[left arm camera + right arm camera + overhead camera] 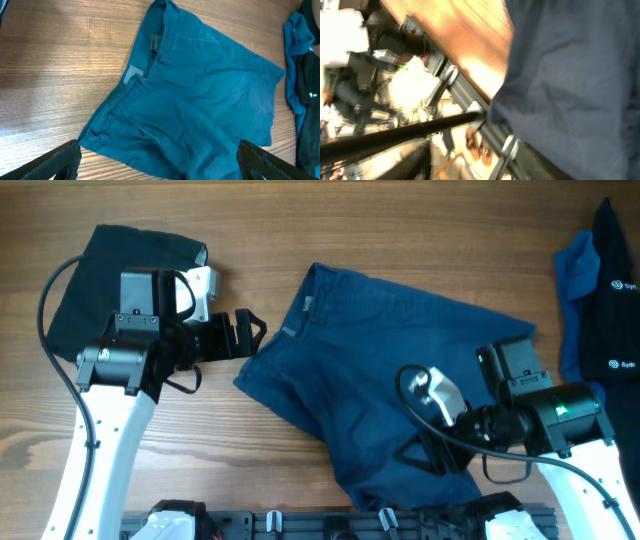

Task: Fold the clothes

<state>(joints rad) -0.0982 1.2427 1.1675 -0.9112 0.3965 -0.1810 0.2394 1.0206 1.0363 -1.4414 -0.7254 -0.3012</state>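
Note:
The dark blue denim shorts (390,380) lie spread and rumpled in the middle of the table, waistband to the upper left. They fill much of the left wrist view (200,100). My left gripper (250,332) is open and empty, just left of the waistband edge, with its fingers wide apart at the bottom corners of the left wrist view (160,167). My right gripper (432,455) is high over the shorts' lower part near the front edge. The right wrist view is blurred and shows denim (570,75) close up. Its jaws are not clear.
A black garment (110,270) lies at the back left, under my left arm. A black garment (612,290) and a bright blue one (575,275) lie at the right edge. A metal rail (330,525) runs along the table's front edge.

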